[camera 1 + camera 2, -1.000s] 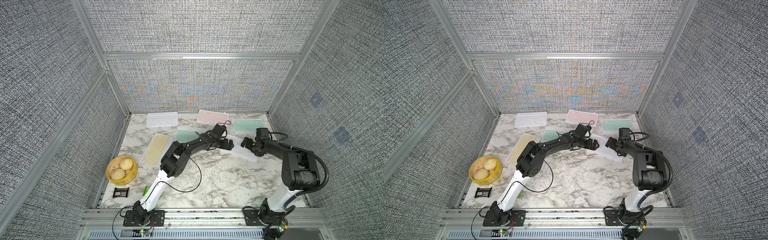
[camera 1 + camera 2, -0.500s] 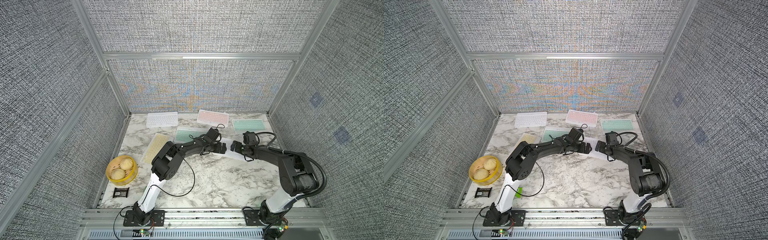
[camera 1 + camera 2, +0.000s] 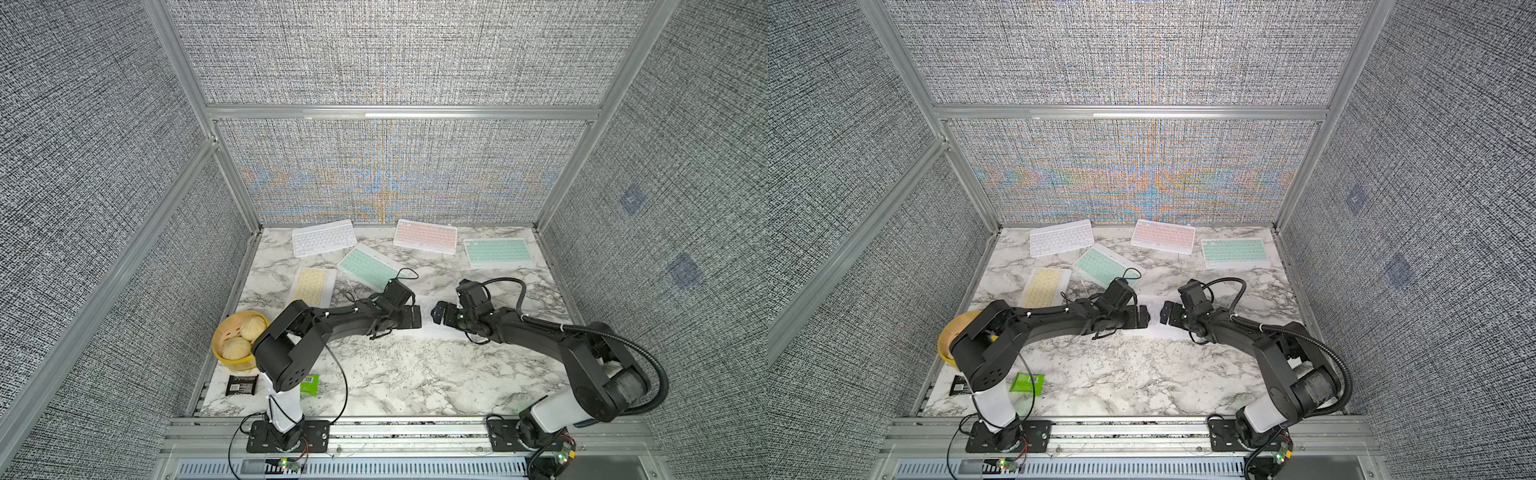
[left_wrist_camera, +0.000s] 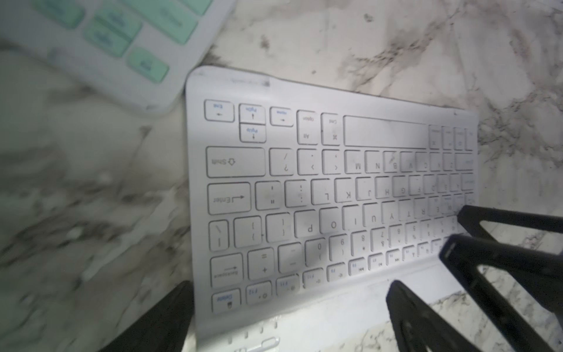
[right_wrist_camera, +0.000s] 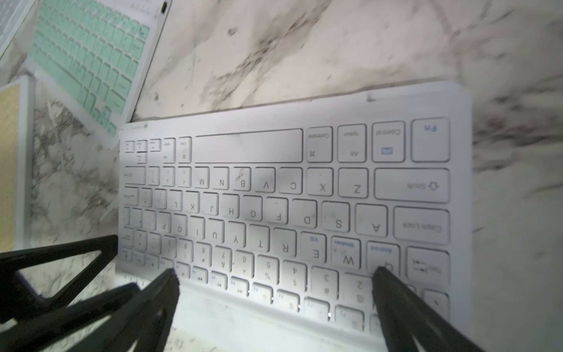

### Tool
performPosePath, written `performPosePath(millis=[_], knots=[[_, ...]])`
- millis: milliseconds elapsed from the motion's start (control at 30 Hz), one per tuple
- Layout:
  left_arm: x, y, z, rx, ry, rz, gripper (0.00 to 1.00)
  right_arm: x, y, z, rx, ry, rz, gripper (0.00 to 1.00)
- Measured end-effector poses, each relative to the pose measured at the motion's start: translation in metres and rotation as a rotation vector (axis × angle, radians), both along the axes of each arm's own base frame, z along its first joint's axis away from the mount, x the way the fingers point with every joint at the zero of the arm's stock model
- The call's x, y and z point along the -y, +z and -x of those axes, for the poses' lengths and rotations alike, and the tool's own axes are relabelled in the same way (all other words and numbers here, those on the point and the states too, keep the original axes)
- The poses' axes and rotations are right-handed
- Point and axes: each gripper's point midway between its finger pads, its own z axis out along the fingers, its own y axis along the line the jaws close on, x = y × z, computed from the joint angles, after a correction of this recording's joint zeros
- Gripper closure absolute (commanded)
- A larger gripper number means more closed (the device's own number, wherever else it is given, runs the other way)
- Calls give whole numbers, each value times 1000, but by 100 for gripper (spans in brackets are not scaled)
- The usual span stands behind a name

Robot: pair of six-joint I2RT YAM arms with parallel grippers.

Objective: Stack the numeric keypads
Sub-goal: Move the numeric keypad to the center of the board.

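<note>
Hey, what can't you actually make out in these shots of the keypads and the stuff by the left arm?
- Front white keypad: in both top views, mostly under the left gripper and right gripper.
- Bun basket: in a top view, half hidden behind the left arm.
- Dark packet: in both top views, print too small to read.
- Tilted mint keypad: left wrist view, blurred and cut by the edge.

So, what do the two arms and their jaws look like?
Both are black with white lower segments on black base plates. Thin black cables run along the left arm; a thick ribbed hose loops beside the right arm. The jaws are black, flat, with triangular cut-outs.
</note>
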Motion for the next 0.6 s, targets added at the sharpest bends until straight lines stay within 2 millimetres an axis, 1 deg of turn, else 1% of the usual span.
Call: performPosePath(millis=[67, 133, 233, 300, 367, 467, 533, 600], knots=[[-15, 0, 10, -20, 36, -14, 1, -11, 1, 10, -18, 23, -33, 2], [-25, 0, 19, -40, 64, -16, 1, -17, 3, 18, -42, 38, -56, 2], [-40, 2, 28, -54, 103, -30, 1, -16, 6, 28, -80, 39, -54, 2], [-49, 5, 31, -49, 130, -42, 1, -12, 14, 32, -90, 33, -41, 1], [-58, 10, 31, -38, 154, -62, 1, -10, 29, 30, -62, 35, -36, 1], [-67, 21, 25, -5, 194, -96, 1, -2, 50, 23, 5, 24, 4, 1], [-69, 27, 20, 17, 204, -121, 1, 7, 55, 18, 29, 5, 45, 1], [-66, 32, 12, 39, 200, -143, 1, 18, 52, 13, 30, -20, 93, 1]])
